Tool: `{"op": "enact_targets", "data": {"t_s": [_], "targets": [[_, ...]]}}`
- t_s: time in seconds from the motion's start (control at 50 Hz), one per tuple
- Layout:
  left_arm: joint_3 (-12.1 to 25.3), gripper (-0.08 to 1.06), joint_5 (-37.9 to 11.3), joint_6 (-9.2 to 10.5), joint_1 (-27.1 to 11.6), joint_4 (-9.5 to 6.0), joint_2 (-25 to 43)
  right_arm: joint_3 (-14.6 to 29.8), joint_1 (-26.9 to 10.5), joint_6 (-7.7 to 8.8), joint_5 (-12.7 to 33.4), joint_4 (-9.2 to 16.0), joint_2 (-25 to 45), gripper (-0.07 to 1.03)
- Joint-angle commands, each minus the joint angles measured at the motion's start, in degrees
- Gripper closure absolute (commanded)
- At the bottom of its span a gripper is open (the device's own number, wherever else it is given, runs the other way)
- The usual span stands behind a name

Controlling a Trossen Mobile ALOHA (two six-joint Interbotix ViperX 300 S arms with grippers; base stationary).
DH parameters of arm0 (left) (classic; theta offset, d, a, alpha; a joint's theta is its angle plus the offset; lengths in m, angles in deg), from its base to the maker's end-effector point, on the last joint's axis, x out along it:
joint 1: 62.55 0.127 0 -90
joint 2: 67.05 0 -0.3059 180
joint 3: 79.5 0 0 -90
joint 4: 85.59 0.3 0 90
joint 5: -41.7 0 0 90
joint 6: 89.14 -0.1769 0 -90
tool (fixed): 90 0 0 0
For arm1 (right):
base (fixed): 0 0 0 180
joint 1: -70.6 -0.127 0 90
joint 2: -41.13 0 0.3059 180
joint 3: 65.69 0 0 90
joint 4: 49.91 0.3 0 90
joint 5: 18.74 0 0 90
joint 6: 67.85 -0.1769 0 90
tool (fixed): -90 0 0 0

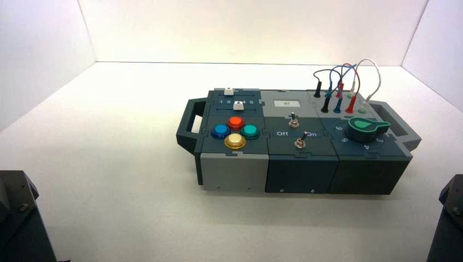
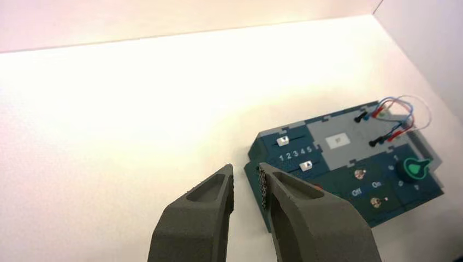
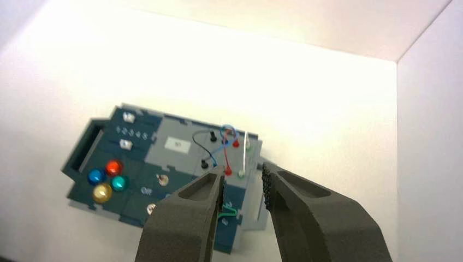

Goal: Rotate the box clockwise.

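The box (image 1: 297,142) sits on the white table (image 1: 109,164), right of centre, its long side roughly facing the robot and its right end angled slightly away, with a handle at each end. Both arms are raised well above the table, clear of the box. The left gripper (image 2: 247,183) has fingers slightly apart, holding nothing; the right gripper (image 3: 244,188) likewise, hanging above the box's wire end
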Motion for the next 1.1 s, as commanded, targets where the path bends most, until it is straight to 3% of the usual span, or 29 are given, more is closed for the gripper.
{"op": "enact_targets", "data": {"t_s": [0.02, 0.16, 0.28, 0.34, 0.54, 0.7, 0.9, 1.1], "targets": [[3.25, 0.69, -0.18, -1.05, 0.18, 0.09, 4.92, 2.46, -0.18, 0.35, 0.26, -0.18, 5.54, 0.57], [5.10, 0.69, -1.58, -1.93, 0.18, 0.18, 10.46, 2.64, 0.00, 0.18, -0.18, -0.35, 10.11, 0.58], [5.89, 0.69, -1.93, -2.02, 0.18, 0.09, 14.33, 2.29, 2.02, -1.32, -0.79, -0.35, 12.48, 0.57], [6.15, 0.69, -2.02, -2.02, 0.09, 0.18, 15.21, 2.11, 2.55, -1.32, -0.79, -0.26, 12.74, 0.57], [6.94, 0.69, -3.52, -2.37, -0.26, 0.09, 21.01, -0.26, 8.44, -1.41, -1.05, 0.00, 13.45, 0.57], [7.12, 0.69, -4.92, -3.25, -2.20, -0.18, 23.20, -2.55, 8.88, -1.32, -1.05, 1.14, 14.33, 0.57], [7.29, 0.69, -5.27, -3.25, -6.42, -0.70, 26.46, -4.57, 8.88, -1.67, -1.14, 1.49, 16.35, 0.57], [7.47, 0.69, -5.36, -2.99, -8.26, -1.32, 30.67, -5.36, 10.72, -1.41, -2.46, 1.49, 18.90, 0.57]]}}
